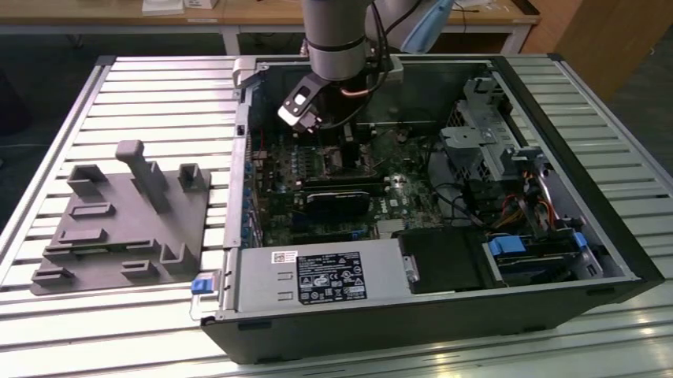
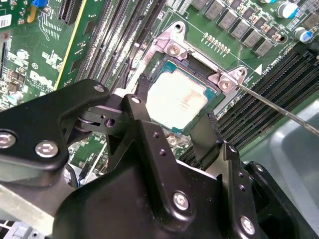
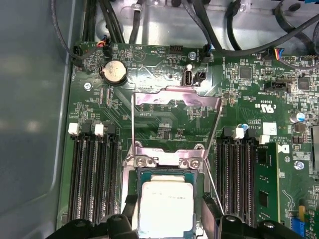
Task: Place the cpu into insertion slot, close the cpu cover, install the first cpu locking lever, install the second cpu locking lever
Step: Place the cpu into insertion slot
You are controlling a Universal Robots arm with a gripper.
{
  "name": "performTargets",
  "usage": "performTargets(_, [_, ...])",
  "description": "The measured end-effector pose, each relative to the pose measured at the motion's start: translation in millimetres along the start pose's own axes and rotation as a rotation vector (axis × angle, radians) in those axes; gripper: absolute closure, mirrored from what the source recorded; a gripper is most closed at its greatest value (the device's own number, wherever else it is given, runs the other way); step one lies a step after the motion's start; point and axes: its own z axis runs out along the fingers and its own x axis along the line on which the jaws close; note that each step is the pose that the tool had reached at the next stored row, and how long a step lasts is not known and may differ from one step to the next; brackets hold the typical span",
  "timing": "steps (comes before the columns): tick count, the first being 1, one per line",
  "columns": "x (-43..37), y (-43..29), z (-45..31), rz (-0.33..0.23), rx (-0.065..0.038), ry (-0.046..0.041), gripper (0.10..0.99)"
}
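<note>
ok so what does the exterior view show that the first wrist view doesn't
Exterior view: the open black computer case, the silver slatted table under it and the grey moulded fixture tray beside it. First wrist view: the dull silver square cpu lying in the black square insertion slot, with the silvery cpu cover frame flipped open. Both: the green motherboard and the black gripper above it.

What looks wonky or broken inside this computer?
Nothing looks broken. The thin silvery metal cover frame stands flipped open beyond the silver-topped square chip, which lies flat in its black socket; a thin wire lever sticks out unlatched.
</note>
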Motion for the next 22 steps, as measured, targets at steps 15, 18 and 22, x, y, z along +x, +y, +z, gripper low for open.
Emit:
performTargets(15, [-0.1, 0.1, -0.9, 0.000, 0.000, -0.0002, 0.902])
performTargets(18, [-0.1, 0.1, -1.1, 0.000, 0.000, -0.0002, 0.980])
performTargets(22, [-0.1, 0.3, -1.3, 0.000, 0.002, 0.0000, 0.980])
